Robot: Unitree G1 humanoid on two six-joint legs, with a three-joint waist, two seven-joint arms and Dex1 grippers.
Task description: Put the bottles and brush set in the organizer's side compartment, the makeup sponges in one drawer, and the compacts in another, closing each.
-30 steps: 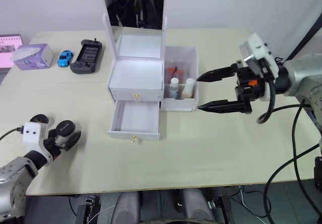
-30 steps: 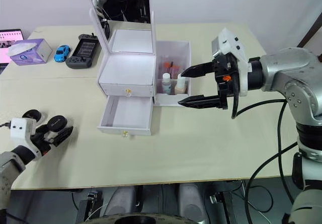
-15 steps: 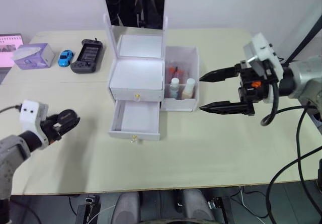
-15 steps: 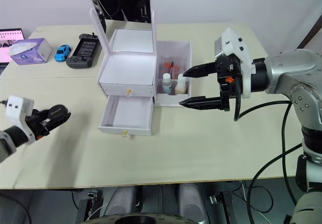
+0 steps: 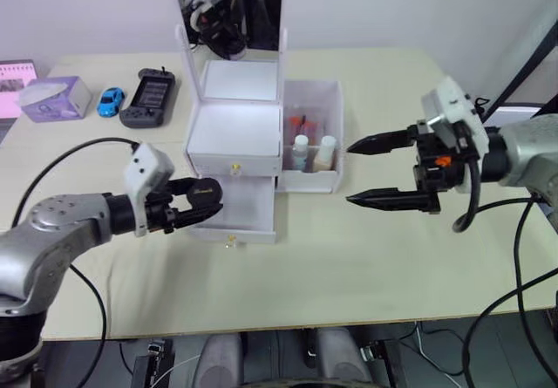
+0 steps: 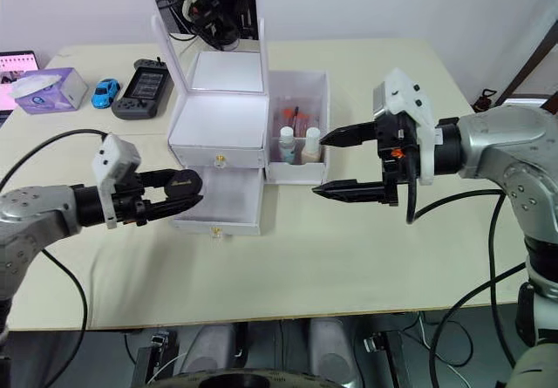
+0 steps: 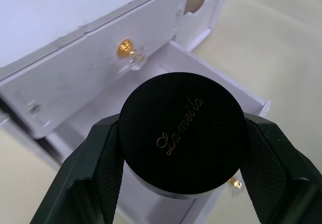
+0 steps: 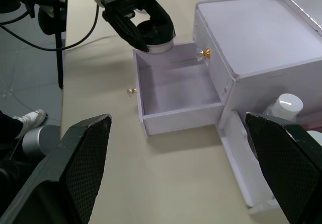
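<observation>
The white organizer stands mid-table with its mirror upright. Its upper drawer is closed. The lower drawer is pulled out, with nothing inside. My left gripper is shut on a black-topped compact, holding it at that drawer's left edge. In the side compartment stand the two bottles, with the brush set behind them. My right gripper hangs open just right of the compartment, holding nothing. The makeup sponges are out of view.
At the table's far left sit a purple tissue box, a blue toy car and a dark handheld game console. The lower drawer's gold knob sticks out toward the front edge.
My left arm has swung from the table's front left corner across to the open lower drawer, carrying the compact. The right gripper has hardly moved.
</observation>
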